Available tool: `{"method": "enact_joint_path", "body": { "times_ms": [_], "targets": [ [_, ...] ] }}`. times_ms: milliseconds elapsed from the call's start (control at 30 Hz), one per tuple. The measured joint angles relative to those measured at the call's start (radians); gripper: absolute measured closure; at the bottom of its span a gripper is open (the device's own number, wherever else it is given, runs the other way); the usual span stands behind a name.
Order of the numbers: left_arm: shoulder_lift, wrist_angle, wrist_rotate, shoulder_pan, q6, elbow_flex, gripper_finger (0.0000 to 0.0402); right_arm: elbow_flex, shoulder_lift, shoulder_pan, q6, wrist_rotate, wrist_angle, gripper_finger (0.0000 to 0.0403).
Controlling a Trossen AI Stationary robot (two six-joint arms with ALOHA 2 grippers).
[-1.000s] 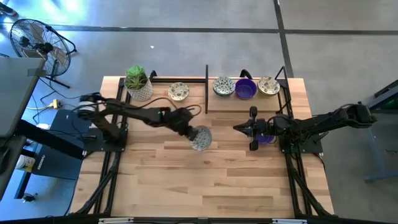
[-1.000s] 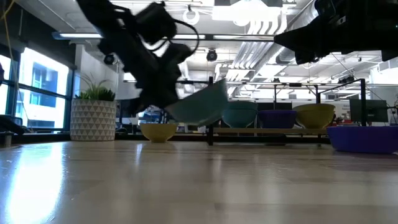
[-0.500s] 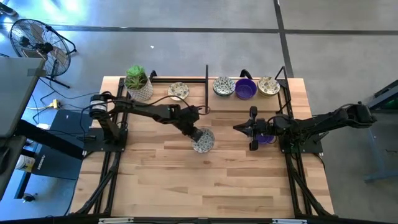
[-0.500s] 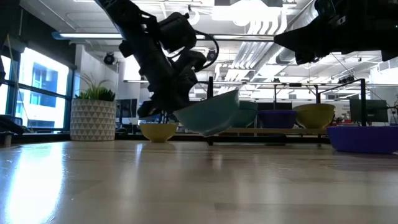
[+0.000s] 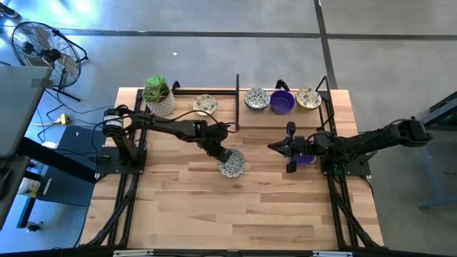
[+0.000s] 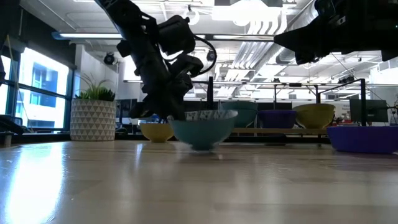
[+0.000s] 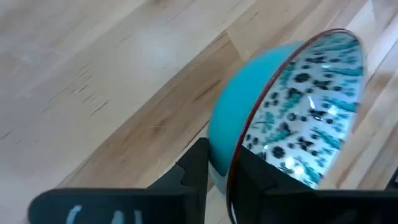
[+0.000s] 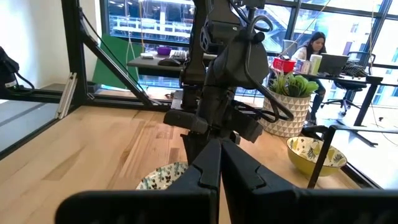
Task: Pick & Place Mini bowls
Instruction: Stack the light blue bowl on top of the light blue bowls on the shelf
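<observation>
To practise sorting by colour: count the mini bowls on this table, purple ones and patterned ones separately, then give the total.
Purple bowls: 2
Patterned bowls: 4, one of them held by the left gripper
Total: 6

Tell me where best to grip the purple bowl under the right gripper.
Pinch the rim, coming down from above: the purple bowl sits upright and open on the table, so one finger can go inside and one outside. The right gripper is above it.
</observation>
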Motion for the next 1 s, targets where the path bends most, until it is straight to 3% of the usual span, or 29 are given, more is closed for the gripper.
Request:
{"method": "enact_joint_path", "body": {
  "times_ms": [567,1000],
  "targets": [
    [0.0,0.001,0.036,0.0,0.069,0.0,0.0335,0.0,0.0,0.0,0.001,0.0,0.0,0.0401],
    [-0.003,-0.046,0.063,0.014,0.137,0.0,0.0215,0.0,0.0,0.0,0.001,0.0,0.0,0.0401]
  ]
}}
